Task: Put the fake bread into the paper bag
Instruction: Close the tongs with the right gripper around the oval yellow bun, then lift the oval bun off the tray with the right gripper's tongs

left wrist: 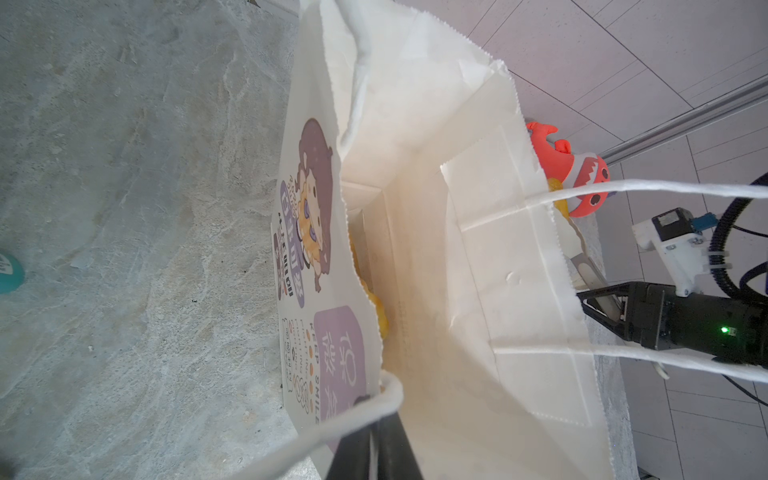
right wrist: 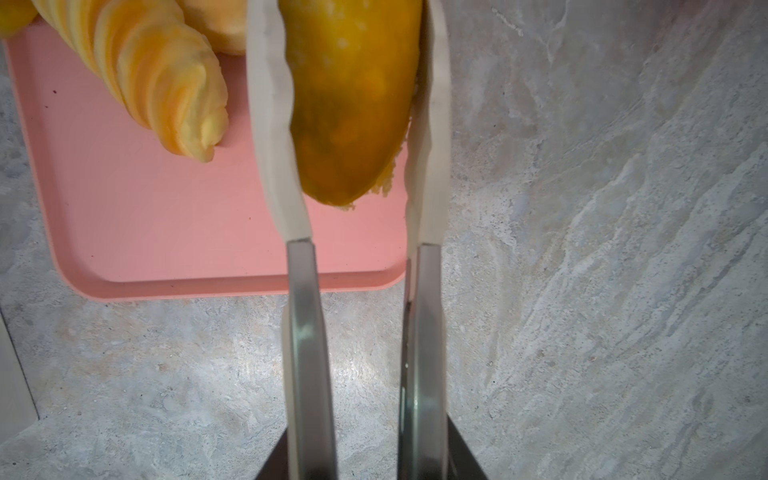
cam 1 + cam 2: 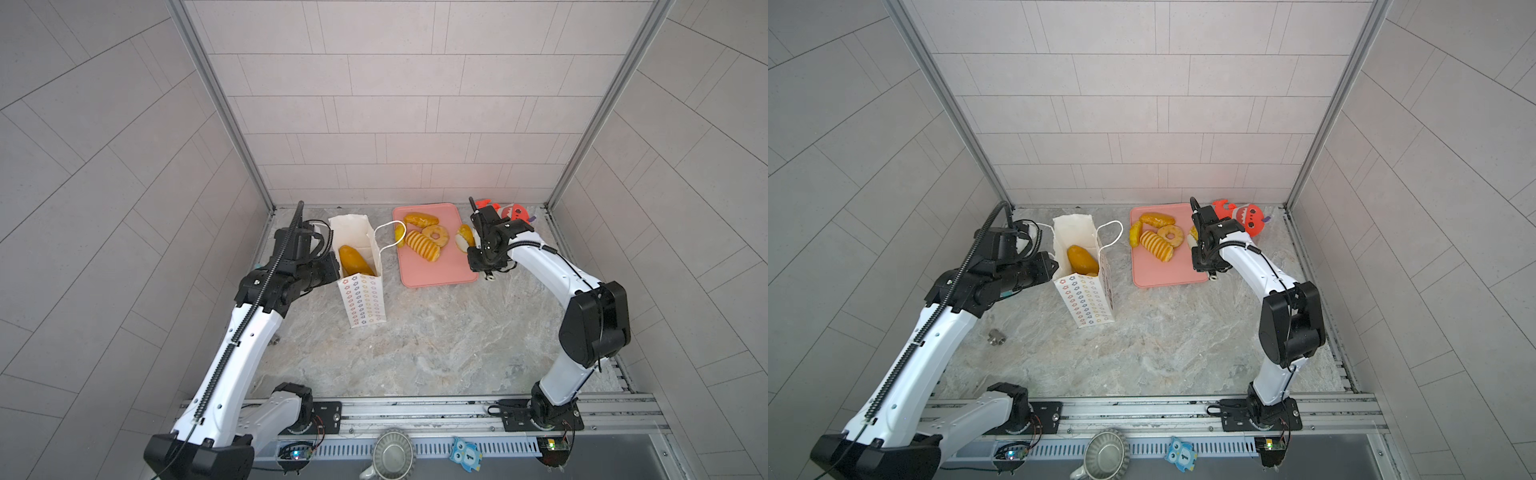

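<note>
The right pincer (image 2: 353, 50) was closed narrowly on a pair of tongs around one glossy golden-yellow toy bread (image 2: 353, 124) at the edge of the flat pink tray (image 3: 436, 272), where four more pastries (image 3: 422, 245) were counted. The left pincer (image 1: 376, 444) was shut on the rim of the tall white paper bag (image 3: 361, 299); one golden loaf (image 3: 353, 259) was seen inside.

The white paper bag (image 3: 362, 299) stands upright and open, left of centre, a golden loaf (image 3: 354, 260) inside; other glossy pastries (image 3: 422, 245) lie farther right.
</note>
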